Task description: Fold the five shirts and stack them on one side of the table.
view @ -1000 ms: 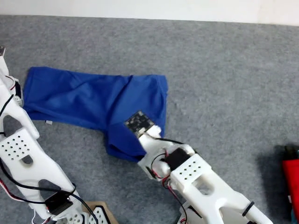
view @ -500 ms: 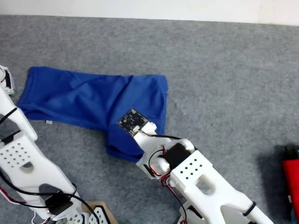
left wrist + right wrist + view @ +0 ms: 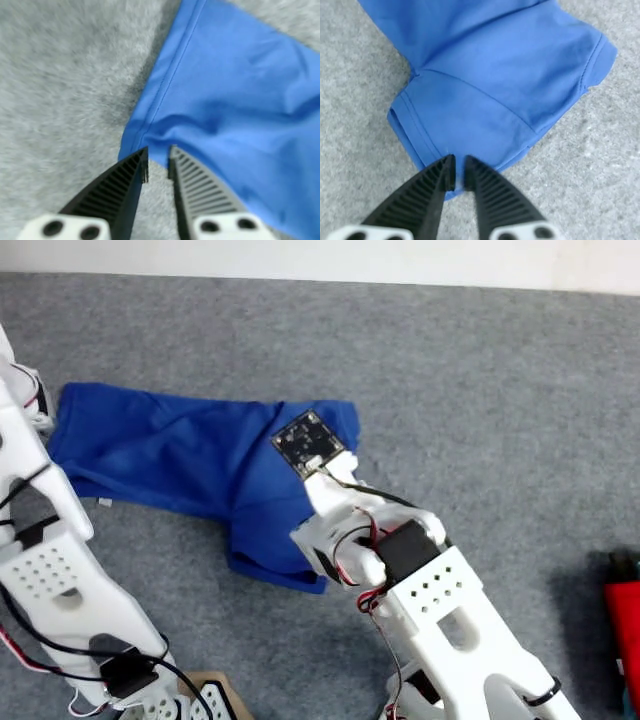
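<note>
The blue shirt [image 3: 190, 455] lies on the grey felt-like table surface [image 3: 480, 390], in the left half of the high view, with its long side running across the table and one sleeve pointing toward the arms. The cloth is flat but wrinkled, and it is folded in half lengthwise. The left arm [image 3: 40, 540] stands at the left edge of the high view, its wrist above the left end of the shirt. In the left wrist view, the left gripper [image 3: 157, 162] is slightly spread, with a narrow gap between its ribbed fingers [image 3: 192, 185]. The tips sit at the hemmed corner of the shirt [image 3: 240, 100], where blue cloth meets grey surface, and no cloth is seen between them. The right arm [image 3: 400, 570] reaches in from the near edge, with its wrist above the sleeve. In the right wrist view, the right gripper [image 3: 459, 172] is drawn almost together, leaving only a thin slit at the tips. It is above the sleeve hem of the shirt [image 3: 495, 80] and pinches nothing visible. A red object [image 3: 622, 625] lies at the far right edge, well apart from the shirt.
</note>
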